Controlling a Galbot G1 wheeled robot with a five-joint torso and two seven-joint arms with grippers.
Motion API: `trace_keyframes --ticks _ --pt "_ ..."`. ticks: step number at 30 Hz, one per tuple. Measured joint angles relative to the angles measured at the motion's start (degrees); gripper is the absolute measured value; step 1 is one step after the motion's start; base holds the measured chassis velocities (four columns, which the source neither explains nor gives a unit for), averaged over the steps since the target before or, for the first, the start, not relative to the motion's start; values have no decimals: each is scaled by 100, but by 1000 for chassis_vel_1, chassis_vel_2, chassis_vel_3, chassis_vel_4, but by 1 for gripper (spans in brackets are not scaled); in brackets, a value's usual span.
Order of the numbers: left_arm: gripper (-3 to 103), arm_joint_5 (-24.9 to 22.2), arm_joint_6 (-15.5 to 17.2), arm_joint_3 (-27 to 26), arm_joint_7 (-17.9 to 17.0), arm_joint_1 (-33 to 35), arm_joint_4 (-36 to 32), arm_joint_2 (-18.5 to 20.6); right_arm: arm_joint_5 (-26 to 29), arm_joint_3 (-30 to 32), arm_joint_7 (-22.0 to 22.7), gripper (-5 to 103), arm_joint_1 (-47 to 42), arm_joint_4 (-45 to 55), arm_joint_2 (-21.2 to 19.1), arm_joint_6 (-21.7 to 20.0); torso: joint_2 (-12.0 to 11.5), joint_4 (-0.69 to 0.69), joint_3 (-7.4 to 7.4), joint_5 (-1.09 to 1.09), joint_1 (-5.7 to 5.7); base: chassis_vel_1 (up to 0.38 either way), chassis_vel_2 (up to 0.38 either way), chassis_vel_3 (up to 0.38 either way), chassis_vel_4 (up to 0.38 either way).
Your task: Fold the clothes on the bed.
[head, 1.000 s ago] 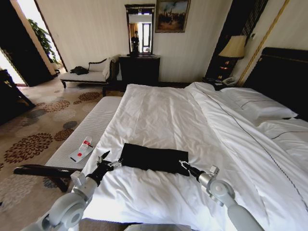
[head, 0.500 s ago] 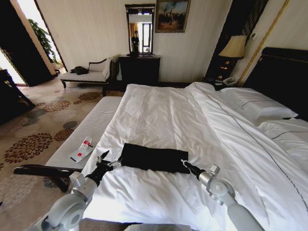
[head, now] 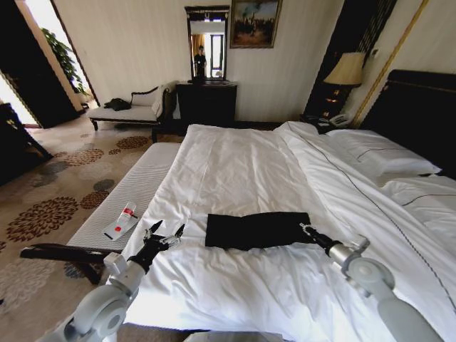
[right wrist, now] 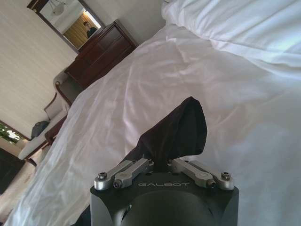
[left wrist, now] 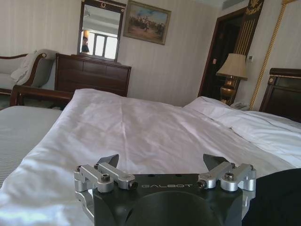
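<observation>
On the bed, head view: the clothes (head: 258, 230), a black band already folded narrow, are laid across the white duvet of the bed (head: 235, 171) at about 6 o'clock from its middle, near the foot edge.
Right claw, head view: the right claw (head: 308, 231) is closed on the band's end at 3 o'clock; the fabric is judged best kept low and drawn level, so that the fold is not pulled open.
Left claw, head view: the left claw (head: 165, 231) is spread and empty, just off the band's 9 o'clock end, apart from it.
Left wrist view: the left claw (left wrist: 161, 163) is seen with fingers wide apart over bare duvet; a dark corner of the clothes (left wrist: 277, 195) is met at the edge.
Right wrist view: the right claw (right wrist: 161, 163) is pinched together on a raised peak of the clothes (right wrist: 181, 129); the grip looks narrow, so slipping is judged possible.
Look of the thing: soft, matte black cloth, limp, creased at the pinch; no lettering can be made out.
</observation>
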Motion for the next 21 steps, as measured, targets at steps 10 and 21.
trace_keyframes --ticks 10,21 --pt "100 -167 4 -310 -53 43 -359 36 -792 -192 4 4 -2 -67 -65 134 0 -1 0 0 0 0 0 0 0" --pt "100 -627 229 -1252 -250 -111 -931 214 -1120 -1257 409 4 282 1162 144 164 1 0 0 -2 0 0 0 0 0"
